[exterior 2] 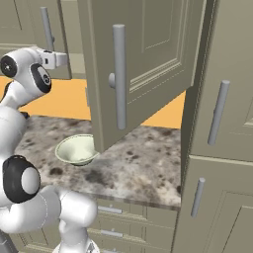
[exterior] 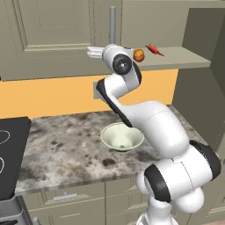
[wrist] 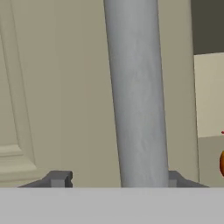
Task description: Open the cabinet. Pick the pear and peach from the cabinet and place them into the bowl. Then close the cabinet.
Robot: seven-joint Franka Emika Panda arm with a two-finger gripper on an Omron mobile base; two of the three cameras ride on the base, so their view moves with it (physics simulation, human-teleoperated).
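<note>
my claw (wrist: 113, 178) sits at the vertical bar handle (wrist: 136, 92) of the left cabinet door (wrist: 57, 87); in the hand view its two dark fingertips (wrist: 57, 178) stand one on each side of the bar, spread about twice as wide as it, and i cannot tell whether they touch it. this door appears shut. well below the claw and nearer to me, the bowl (exterior: 122, 137) stands upright on the speckled bench (exterior: 66, 149), beside the arm's white forearm. just to the right of the claw and a little farther back, the peach (exterior: 139, 55) lies on the open cabinet shelf (exterior: 184, 56); its orange edge shows at the right margin of the hand view. beyond the peach, farther right on the same shelf, lies a thin red pepper-like item (exterior: 154, 49). the right cabinet door (exterior 2: 143, 64) stands swung open toward me, its own long bar handle (exterior 2: 119, 76) prominent in the right base view.
</note>
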